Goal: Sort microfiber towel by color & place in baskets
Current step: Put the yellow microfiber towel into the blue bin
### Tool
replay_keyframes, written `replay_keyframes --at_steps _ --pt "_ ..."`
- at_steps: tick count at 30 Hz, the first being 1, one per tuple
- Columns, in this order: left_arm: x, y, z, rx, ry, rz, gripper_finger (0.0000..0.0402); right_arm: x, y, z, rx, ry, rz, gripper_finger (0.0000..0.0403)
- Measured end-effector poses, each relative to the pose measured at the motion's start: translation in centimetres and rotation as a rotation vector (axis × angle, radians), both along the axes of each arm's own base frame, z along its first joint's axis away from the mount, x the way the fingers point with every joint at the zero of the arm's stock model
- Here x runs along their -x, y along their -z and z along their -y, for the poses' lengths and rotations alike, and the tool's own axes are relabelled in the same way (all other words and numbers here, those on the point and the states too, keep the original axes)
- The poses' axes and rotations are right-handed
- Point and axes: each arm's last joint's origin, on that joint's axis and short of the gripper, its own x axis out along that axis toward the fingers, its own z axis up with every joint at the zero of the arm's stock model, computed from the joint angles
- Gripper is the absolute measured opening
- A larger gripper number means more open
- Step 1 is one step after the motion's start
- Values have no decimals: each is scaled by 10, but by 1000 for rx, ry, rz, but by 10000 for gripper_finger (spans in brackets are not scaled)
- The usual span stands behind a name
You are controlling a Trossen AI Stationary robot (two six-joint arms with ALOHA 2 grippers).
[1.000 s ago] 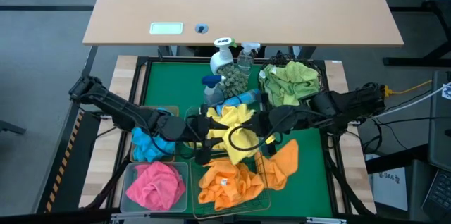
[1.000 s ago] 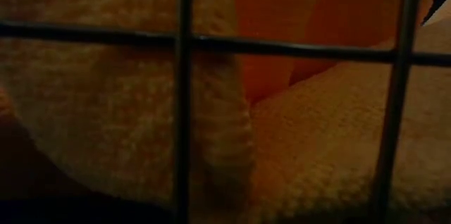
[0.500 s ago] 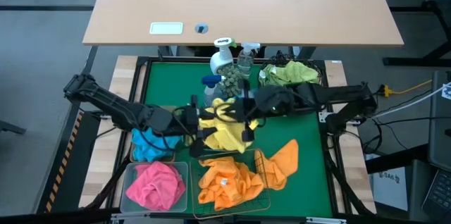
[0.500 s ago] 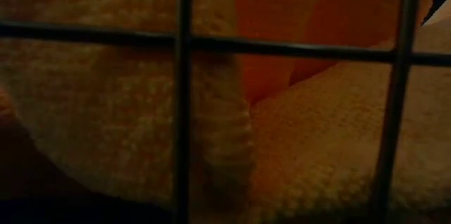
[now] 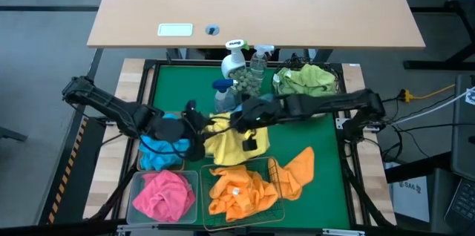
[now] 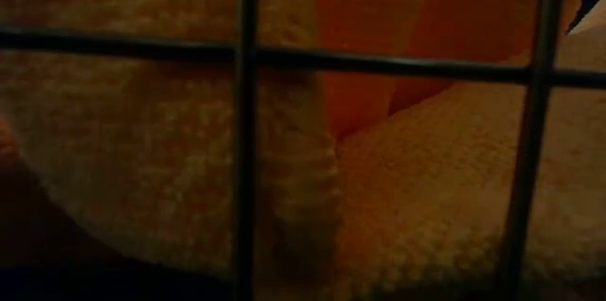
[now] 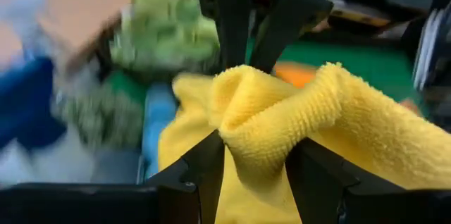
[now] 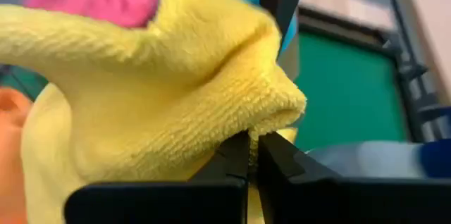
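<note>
A yellow microfiber towel (image 5: pixel 231 141) is bunched at the mat's middle, between my two grippers. My left gripper (image 5: pixel 200 130) holds its left side. My right gripper (image 5: pixel 240 119) is shut on its far edge. Blue towels fill the tan tray (image 5: pixel 142 160). A pink towel lies in the clear bin (image 5: pixel 194 178). Orange towels fill the green wire basket (image 5: pixel 276 205), and one orange towel (image 5: pixel 298 169) hangs over its right wall. Green towels sit in the black mesh basket (image 5: pixel 335 82). My left gripper (image 7: pixel 257 143) pinches a raised fold of the yellow towel (image 7: pixel 259 122) between its two fingers (image 7: pixel 206 171), coming level from the table's left. The rest of the towel spreads away behind the fold. My right gripper (image 8: pixel 252 141) pinches a folded edge of the yellow towel (image 8: pixel 276 117) between its shut fingertips (image 8: pixel 237 155), coming from the table's right. The cloth bulges above the fingers, several layers thick.
Spray bottles (image 5: pixel 234 58) and a blue bottle (image 5: pixel 223 91) stand at the mat's far middle, just behind my right gripper. The low view shows only orange towel (image 6: pixel 426 197) behind the wire basket's bars (image 6: pixel 246 131). Bare green mat (image 5: pixel 326 139) lies to the right.
My right gripper has travelled toward the table's left and slightly far, carrying the yellow towel with it. My left gripper has drawn back toward the left edge. The yellow towel has shifted left, off the wire basket's far rim.
</note>
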Motion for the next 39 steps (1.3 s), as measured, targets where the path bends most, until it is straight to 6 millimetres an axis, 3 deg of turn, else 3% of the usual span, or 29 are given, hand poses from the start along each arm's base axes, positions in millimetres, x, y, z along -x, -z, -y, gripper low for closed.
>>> replay_keyframes --at_steps 8,16,27,34,39 --pt "4 28 -2 16 -73 -235 140 -26 77 -3 27 8 -155 10" --pt "-2 46 2 -6 -55 -348 140 -40 116 -5 43 7 -258 10" --pt "16 25 1 159 107 -324 139 -39 116 -5 48 11 -267 21" --pt "21 14 1 243 165 -261 139 -38 114 -5 62 25 -257 108" --pt "13 13 5 240 190 -217 139 -33 99 -3 87 55 -223 148"
